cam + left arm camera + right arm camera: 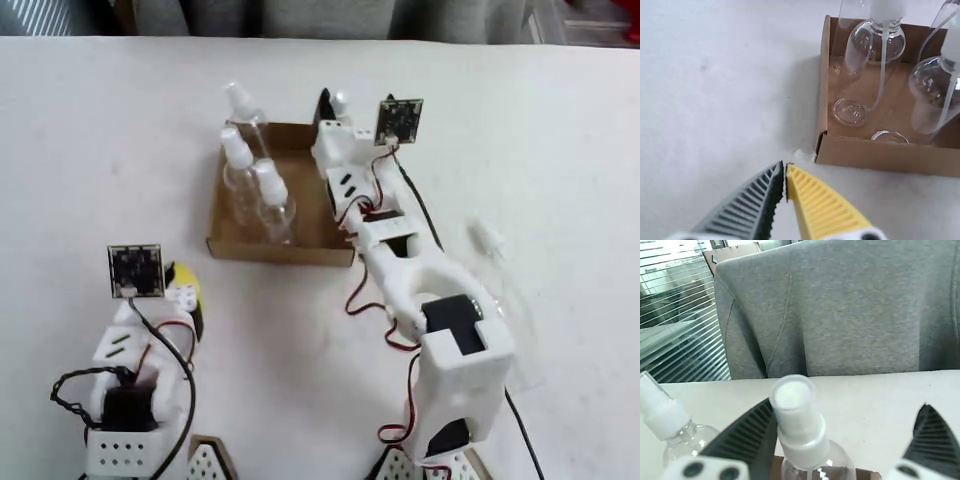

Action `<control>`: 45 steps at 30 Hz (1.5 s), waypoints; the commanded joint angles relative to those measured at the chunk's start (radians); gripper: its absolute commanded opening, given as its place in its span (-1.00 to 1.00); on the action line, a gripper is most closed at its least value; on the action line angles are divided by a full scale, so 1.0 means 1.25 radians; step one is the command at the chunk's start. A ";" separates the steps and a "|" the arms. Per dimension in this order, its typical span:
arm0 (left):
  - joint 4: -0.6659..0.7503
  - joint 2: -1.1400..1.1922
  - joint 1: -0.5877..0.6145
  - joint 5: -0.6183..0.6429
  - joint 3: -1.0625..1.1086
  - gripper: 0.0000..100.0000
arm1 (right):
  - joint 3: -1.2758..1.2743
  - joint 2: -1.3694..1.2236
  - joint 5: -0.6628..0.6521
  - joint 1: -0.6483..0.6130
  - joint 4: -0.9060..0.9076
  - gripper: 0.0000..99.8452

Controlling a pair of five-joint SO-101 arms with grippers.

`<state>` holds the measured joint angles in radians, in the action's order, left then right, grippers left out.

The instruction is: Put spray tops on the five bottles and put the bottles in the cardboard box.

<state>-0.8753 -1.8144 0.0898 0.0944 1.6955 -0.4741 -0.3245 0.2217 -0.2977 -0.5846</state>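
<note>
On the worktop (90, 140), centre: box (280, 249), brown card, low walls, open side up. The high view shows three clear bottles standing in the box's left half, each with a white spray cap. The far bottle (245, 112) is at the far left corner, the middle bottle (240, 168) sits behind the near bottle (273, 200), and the near one is close to the front wall. The right arm reaches from the near edge to the box's far right corner and hides most of that side. There the right pincer (847, 412) has its two dark fingers wide apart. A fourth bottle (800, 437) stands upright and capped between them, just beside one finger and well off the other. Cannot tell if that finger touches it, and its body is cut off low in the frame. One more capped bottle (667, 425) stands off to the side, also cut off. Grey cloth (840, 315) and blinds (675, 315) lie beyond the worktop. At the near left, the left pincer (785, 172) has its grey and yellow fingers pressed together tip to tip, near the box's near corner but apart from it. Its wrist view shows thin tubes (882, 70) and round bases through the clear bottle walls, with the caps mostly cut off. A loose spray top (487, 237) lies right of the right arm, well apart from the box, and a faint clear shape next to it is too faint to name. A small board (135, 270) sits on each wrist, its markings too small to read.
</note>
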 commanded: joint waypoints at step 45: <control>-0.002 -0.009 0.006 -0.010 -0.001 -0.95 | -0.475 1.062 -0.185 0.321 0.683 -0.96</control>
<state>-0.8753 -1.8144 0.0898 0.0944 1.6955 -1.0602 0.9106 0.0545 0.0829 0.1289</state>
